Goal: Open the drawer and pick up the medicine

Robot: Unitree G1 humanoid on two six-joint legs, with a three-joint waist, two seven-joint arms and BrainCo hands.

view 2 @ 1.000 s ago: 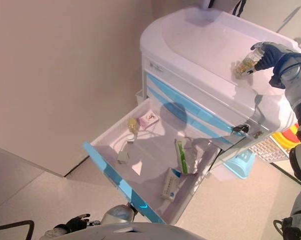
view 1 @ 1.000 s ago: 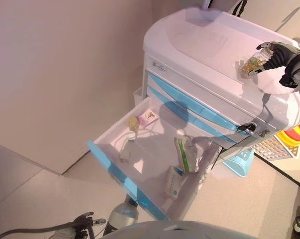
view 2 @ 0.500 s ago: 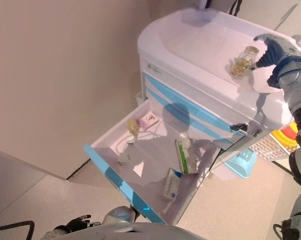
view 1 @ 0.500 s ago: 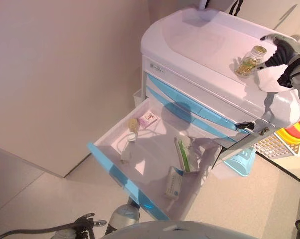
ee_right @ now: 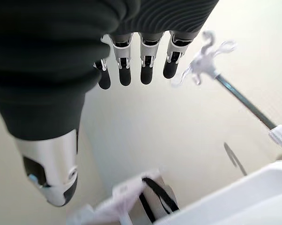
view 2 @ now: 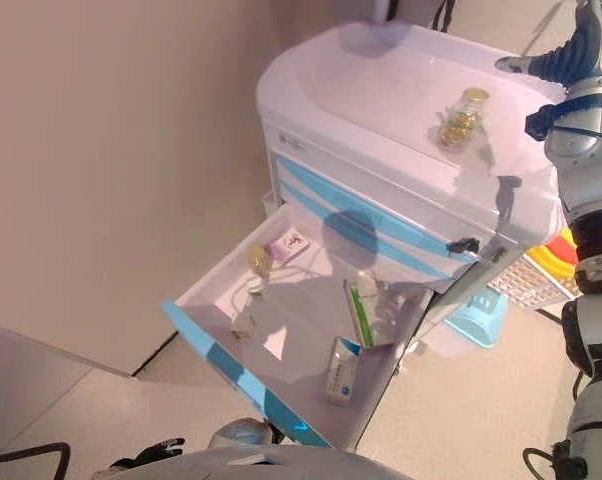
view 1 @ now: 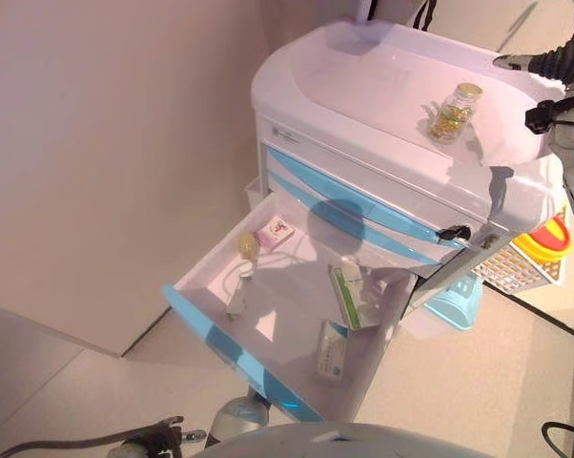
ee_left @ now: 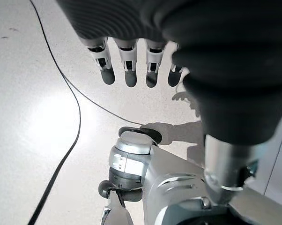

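the medicine bottle (view 1: 454, 108) is stood near the cart top's (view 1: 363, 76) right edge; the right hand (ee_right: 131, 70), spread, is held apart from it; the drawer (view 1: 268, 315) is seen open.

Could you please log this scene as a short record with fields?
cart: white with blue fronts
drawer: open, holding boxes and small items
bottle: upright on the cart top, held by nothing
right hand: open, raised clear of the bottle
left hand: open, low over the floor
task stage: drawer open, bottle set on the cart
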